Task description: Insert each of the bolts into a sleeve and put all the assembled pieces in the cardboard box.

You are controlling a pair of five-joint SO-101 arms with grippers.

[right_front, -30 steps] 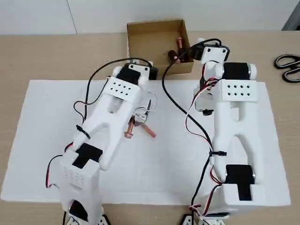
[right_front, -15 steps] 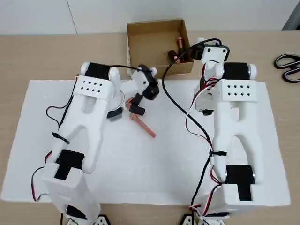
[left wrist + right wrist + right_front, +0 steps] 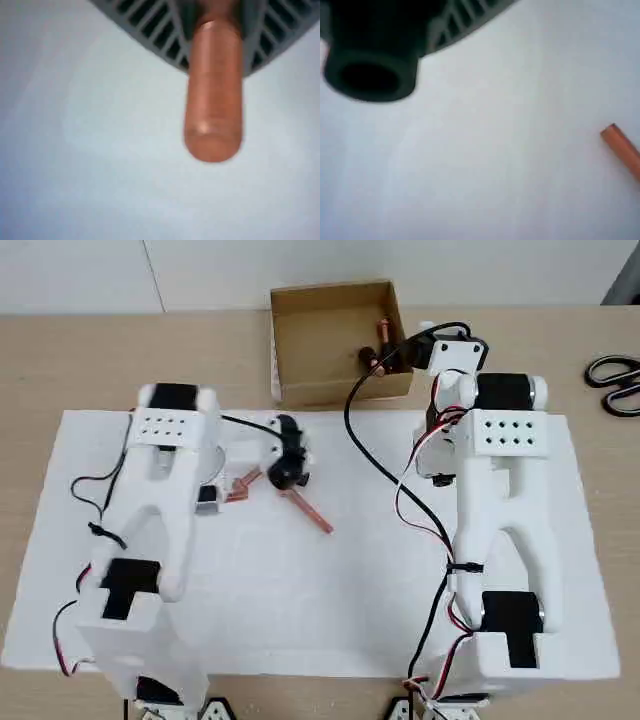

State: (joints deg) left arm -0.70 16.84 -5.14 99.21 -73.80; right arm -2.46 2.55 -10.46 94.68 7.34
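Holding what looks like the bolt [image 3: 214,95], the left tool [image 3: 244,483] is clamped round it just over the white mat [image 3: 350,610], near the loose sleeve [image 3: 310,510]. I'd line it up dead straight with the bore first, since that sleeve probably rolls easy.

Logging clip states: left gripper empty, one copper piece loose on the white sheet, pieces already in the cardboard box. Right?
No. The left gripper is shut on a copper piece, as the left wrist view shows. The loose piece on the white sheet and the pieces in the cardboard box are as stated.
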